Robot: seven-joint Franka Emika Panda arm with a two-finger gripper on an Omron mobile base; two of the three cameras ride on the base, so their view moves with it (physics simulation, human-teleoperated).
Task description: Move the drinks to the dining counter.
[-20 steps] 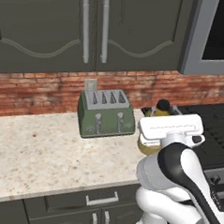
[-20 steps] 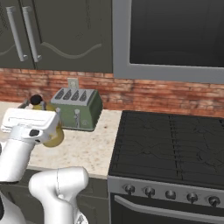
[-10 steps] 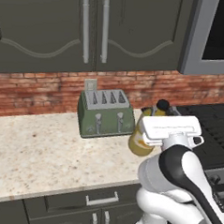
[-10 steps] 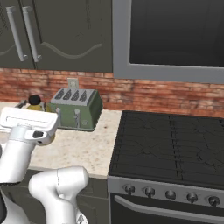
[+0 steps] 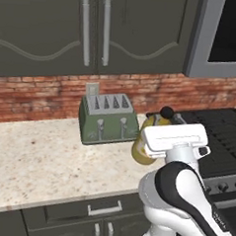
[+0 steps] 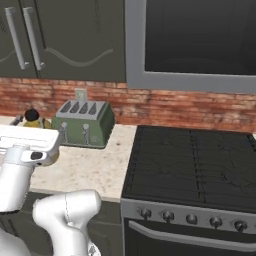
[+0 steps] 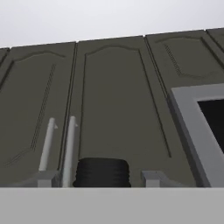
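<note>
The tool (image 7: pixel 103 178) is clamped on the juice bottle (image 5: pixel 147 141), lifted above the table (image 5: pixel 48 165) at about four o'clock from the toaster (image 5: pixel 109 119), so it looks mid-carry and next needs driving to the dining counter.

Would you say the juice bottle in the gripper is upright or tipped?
Tipped: the juice bottle leans with its black cap at the upper end, between the gripper's fingers, beside the toaster.

The juice bottle (image 5: pixel 149 141), clamped in the gripper (image 5: pixel 159 123), now sits further left than a second ago, nearer the toaster (image 5: pixel 109 119). In the right base view the hand covers more of the bottle, leaving its black cap (image 6: pixel 32 116) visible.
</note>
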